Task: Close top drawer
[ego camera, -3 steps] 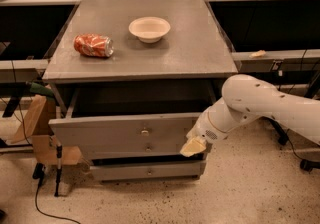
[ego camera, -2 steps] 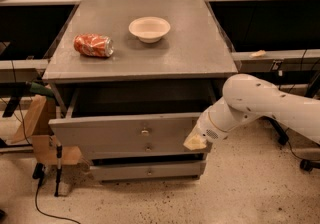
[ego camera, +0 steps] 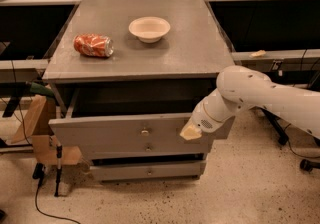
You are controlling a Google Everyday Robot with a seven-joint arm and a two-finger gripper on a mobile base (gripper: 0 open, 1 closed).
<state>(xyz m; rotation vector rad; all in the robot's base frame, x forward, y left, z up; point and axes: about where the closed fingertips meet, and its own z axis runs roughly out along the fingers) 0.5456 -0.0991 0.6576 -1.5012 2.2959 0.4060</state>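
We see the top drawer pulled out from the grey cabinet in the lower middle of the frame, with a dark gap open between its front panel and the cabinet body. The white arm reaches in from the right edge. The gripper has its pale yellowish tip against the drawer's front panel, to the right of the small central knob. The gripper is closed. On the cabinet's top surface, in the upper half of the frame, a crushed orange can lies on its side to the left. A cream bowl sits near the middle, apart from the can. Below the top drawer, the lowest drawer stands slightly out.
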